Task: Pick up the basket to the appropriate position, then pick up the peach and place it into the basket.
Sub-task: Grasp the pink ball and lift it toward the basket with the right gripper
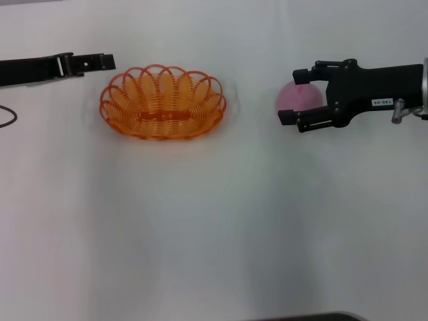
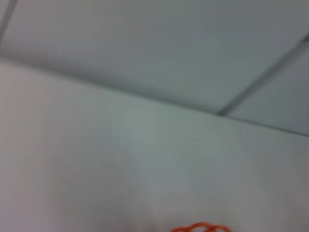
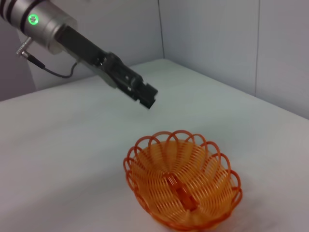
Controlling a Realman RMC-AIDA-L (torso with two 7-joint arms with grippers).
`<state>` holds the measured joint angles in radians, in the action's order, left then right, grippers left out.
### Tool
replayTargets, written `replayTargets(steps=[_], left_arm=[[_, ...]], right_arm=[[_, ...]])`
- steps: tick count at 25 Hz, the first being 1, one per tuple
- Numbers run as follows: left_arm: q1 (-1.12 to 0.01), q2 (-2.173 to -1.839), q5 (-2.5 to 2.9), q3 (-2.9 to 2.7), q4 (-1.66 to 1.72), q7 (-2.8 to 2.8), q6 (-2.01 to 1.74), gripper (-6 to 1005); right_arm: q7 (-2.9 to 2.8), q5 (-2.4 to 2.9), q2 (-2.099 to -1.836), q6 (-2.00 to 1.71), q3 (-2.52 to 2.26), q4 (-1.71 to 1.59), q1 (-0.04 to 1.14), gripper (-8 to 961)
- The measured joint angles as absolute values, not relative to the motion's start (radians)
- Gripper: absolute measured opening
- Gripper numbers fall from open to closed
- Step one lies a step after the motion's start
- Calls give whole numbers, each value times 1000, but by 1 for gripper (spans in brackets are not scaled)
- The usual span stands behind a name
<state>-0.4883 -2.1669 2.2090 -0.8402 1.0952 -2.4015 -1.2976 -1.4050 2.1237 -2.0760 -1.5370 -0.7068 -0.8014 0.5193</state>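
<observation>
The orange wire basket (image 1: 164, 102) stands empty on the white table, left of centre; it also shows in the right wrist view (image 3: 183, 186), and a bit of its rim shows in the left wrist view (image 2: 200, 227). The pink peach (image 1: 297, 100) lies on the table to the basket's right. My right gripper (image 1: 291, 97) is open, with one finger on each side of the peach as seen from above. I cannot tell whether it touches the peach. My left gripper (image 1: 107, 62) is shut and empty, just off the basket's far left rim; it also shows in the right wrist view (image 3: 147, 96).
A thin black cable (image 1: 8, 115) hangs from my left arm. Grey walls (image 3: 217, 43) rise behind the table. A dark edge (image 1: 307, 317) shows at the bottom of the head view.
</observation>
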Motion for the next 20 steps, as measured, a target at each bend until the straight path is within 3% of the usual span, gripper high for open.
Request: replayTargets(steps=[5, 20], left_arm=[[-471, -2164, 2093, -734, 1061, -1996, -1478, 809], [-459, -2152, 1988, -585, 1018, -1534, -1729, 804]], right_arm=[[-1413, 2116, -2083, -1542, -699, -795, 519, 946], [-1478, 2000, -2080, -1601, -685, -738, 505, 946]])
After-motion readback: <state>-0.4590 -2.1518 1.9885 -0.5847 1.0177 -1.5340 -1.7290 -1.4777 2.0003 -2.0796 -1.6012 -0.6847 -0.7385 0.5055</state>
